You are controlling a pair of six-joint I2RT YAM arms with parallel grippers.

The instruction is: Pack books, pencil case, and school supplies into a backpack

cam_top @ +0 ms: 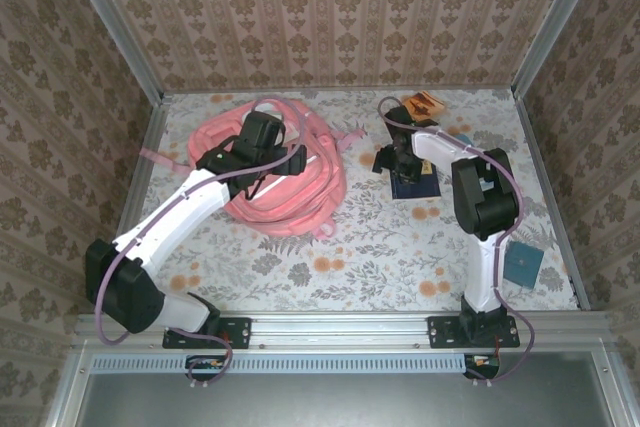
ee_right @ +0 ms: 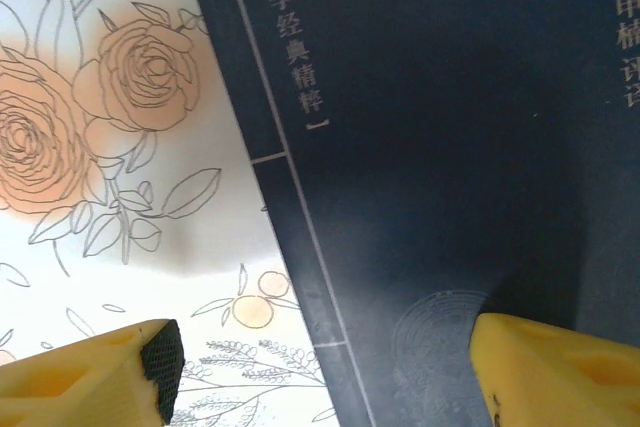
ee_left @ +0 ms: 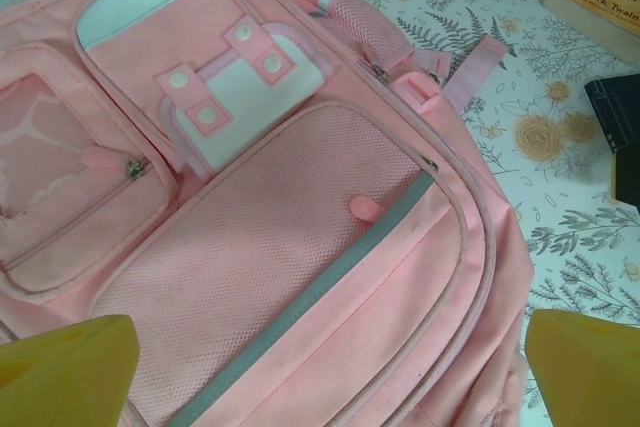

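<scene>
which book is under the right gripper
The dark navy book with pale Chinese lettering: the right gripper sits open astride its edge. The orange book lies at the far edge, the blue one near the right arm's base.

Cameras: one high and wide, two low and close.

The top external view looks down and forward from above and behind the arm bases, far enough back to take in the whole floral table (cam_top: 380, 247) and the papered walls (cam_top: 330, 7). The left wrist view looks steeply down from nearby on the front pockets of the pink backpack (cam_top: 312, 189) (ee_left: 300, 247). A navy book (cam_top: 415, 188) (ee_left: 620, 112) is at its right edge. The right wrist view hangs very close over the navy book's cover (ee_right: 430, 147). The backpack is shared by two views, the book by all three.
</scene>
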